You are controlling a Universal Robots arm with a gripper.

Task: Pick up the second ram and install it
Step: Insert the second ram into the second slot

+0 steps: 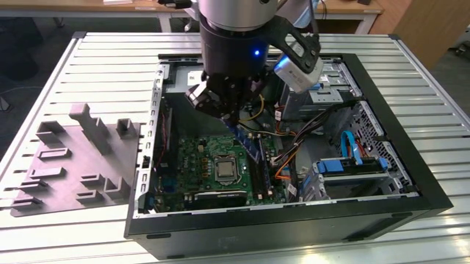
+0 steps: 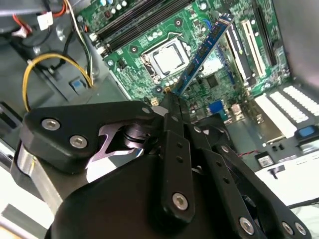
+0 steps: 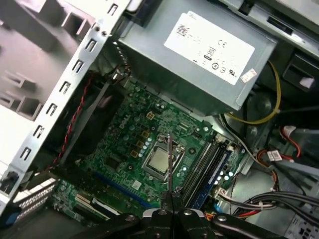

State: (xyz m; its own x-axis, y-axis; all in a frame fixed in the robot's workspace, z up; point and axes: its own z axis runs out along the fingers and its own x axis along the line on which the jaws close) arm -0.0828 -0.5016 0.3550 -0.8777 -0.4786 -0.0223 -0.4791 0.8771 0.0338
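1. Ram [image 1: 246, 142]: in the air inside the case [image 1: 294, 217], tilted. Its top end is gripped and its free end slopes down toward the near side, over the board [image 1: 206, 159], just to the exterior view's right of the CPU socket [image 1: 224, 166]. It's not in a slot.
2. Gripper [image 1: 231, 120]: fingers [image 2: 174, 129] are clamped together on the ram's end. In the second wrist view the ram sticks out at a slant from the tips.
3. Step, my read: pick is done, I'm in the carry/align part of the install.
4. Slots [image 3: 207, 159]: long, dark, side by side next to the socket. In the first wrist view the ram shows edge-on, a thin line over the socket, so I judge it isn't lined up w/ a slot yet.
5. Seating calls for: ram levelled, edge parallel to a slot and directly above it, then an even push down. Cables [image 1: 294, 147] sit close on the exterior view's right, so I'd keep clear.
6. Writing: the white label [image 3: 214, 42] on the PSU [image 3: 164, 69] carries print and cert marks, and the board has print too. I'm not reading any out.
7. Grey tray [image 1: 74, 165] sits on the table [image 1: 110, 60], to the exterior view's left of the case.
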